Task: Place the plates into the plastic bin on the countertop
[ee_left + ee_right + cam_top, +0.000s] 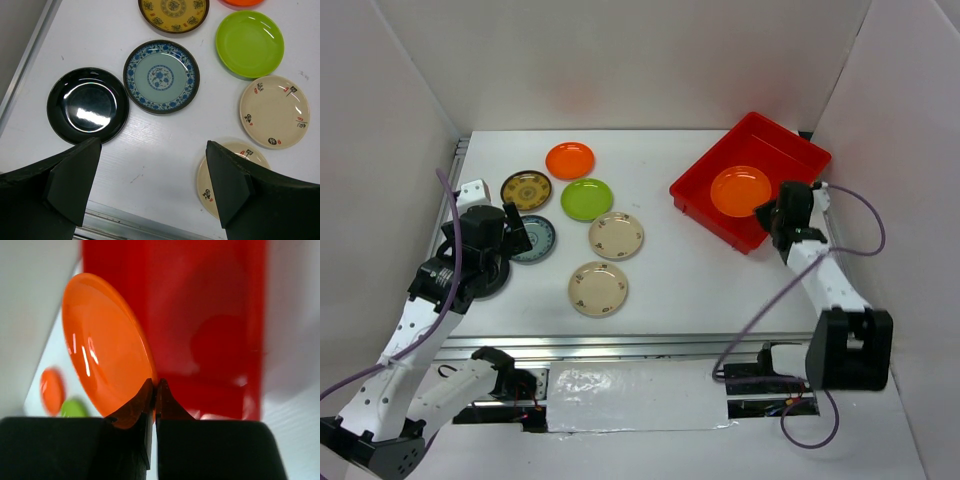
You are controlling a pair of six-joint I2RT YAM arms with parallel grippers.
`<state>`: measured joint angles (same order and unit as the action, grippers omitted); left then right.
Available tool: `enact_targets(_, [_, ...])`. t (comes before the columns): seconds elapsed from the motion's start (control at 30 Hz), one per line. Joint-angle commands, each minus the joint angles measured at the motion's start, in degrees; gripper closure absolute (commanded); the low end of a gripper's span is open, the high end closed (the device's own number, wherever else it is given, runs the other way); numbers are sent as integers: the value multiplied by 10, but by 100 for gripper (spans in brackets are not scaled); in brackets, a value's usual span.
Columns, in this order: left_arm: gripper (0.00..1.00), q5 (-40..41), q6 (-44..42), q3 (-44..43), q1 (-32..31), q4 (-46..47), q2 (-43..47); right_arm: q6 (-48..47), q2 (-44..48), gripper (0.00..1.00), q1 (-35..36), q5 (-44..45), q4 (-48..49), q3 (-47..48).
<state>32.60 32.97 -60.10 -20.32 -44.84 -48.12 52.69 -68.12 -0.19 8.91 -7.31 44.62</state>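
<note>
**Right gripper holding an orange plate at the bin; left gripper waiting open**

The right gripper is pinching the rim of an orange plate, with its jaws pressed together on the thin edge. The plate is tilting away from the fingers. In the top view it is hanging over the front-left part of the red bin. Whether it is touching the bin's floor cannot be told. The bin is sitting at an angle at the back right of the countertop, close to the right wall.

The left gripper is hovering above the left side of the countertop. Its jaws are standing wide apart and are gripping nothing.

Seven more plates are lying flat on the countertop, well apart from the bin:

- A black plate is resting nearest the left edge.
- A teal plate is lying just beside the black plate.
- A brown-gold plate is lying just behind the teal one.
- A green plate is sitting to the right of the brown-gold one.
- A second orange plate is lying behind the green plate, farthest back in the group.
- A far beige plate is lying in front of the green one.
- A near beige plate is lying closest to the front rail. In the left wrist view it is partly hiding behind one finger.
</note>
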Motion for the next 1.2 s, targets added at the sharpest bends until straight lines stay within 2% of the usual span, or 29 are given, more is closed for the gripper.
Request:
enact_targets(0.0, [1,-10,-14,5,3,27,6,-27,-104,100,-62,-20,18,89])
enact_targets(0.1, [1,-19,-18,5,3,27,0,-44,-221,100,-82,-63,-27,198])
enact_targets(0.2, [1,-26,-21,7,3,29,0,-56,-297,100,-88,-77,-37,265])
enact_targets(0.47, [1,-38,-26,8,2,34,-7,-56,-410,100,-87,-104,-80,361])
enact_targets(0.5, [1,-38,-26,8,3,34,-7,-55,-411,98,-83,-102,-74,358])
enact_targets(0.57, [1,-40,-26,9,3,34,-8,-49,-415,89,-83,-106,-59,351])
enact_targets(0.73, [1,-51,-30,9,2,36,-12,-54,-445,80,-83,-114,-82,390])
enact_targets(0.8, [1,-54,-32,9,3,38,-14,-57,-447,73,-80,-115,-89,395])
enact_targets(0.83, [1,-55,-33,9,2,38,-14,-58,-445,56,-78,-114,-88,394])
enact_targets(1.0, [1,-61,-34,9,2,38,-20,-55,-385,13,-67,-91,-96,371])
enact_targets(1.17, [1,-61,-33,7,3,34,-25,-85,-271,10,-20,-1,-98,331])
